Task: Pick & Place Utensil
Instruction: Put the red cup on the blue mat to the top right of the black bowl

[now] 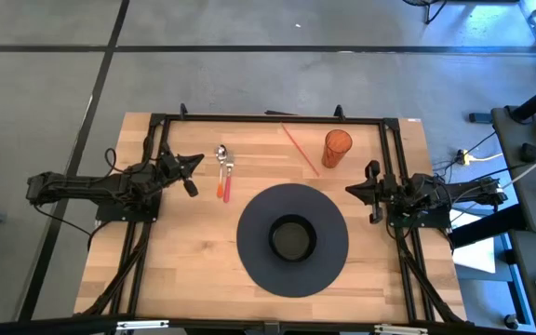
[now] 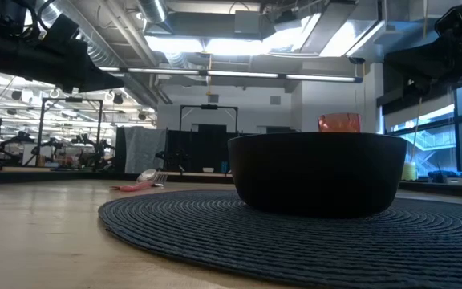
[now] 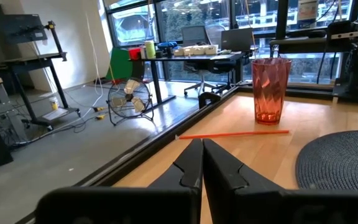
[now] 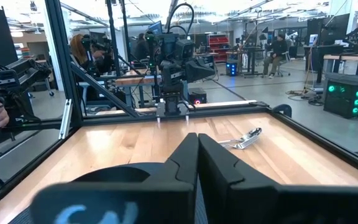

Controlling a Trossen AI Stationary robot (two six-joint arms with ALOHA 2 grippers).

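Left pincer (image 1: 196,162), fingers pressed together and holding nothing, rests at the left edge of the wooden counter (image 1: 184,270); right pincer (image 1: 352,190), likewise closed and empty, sits at the right edge. Spoon and fork, silver heads and orange and red handles respectively, lie flat on the counter just beside the left pincer, apart from the round dark mat (image 1: 249,237). Black bowl (image 1: 292,237) stands at the mat's centre. Orange cup (image 1: 336,149) and thin orange straw (image 1: 300,150) lie toward the far edge.
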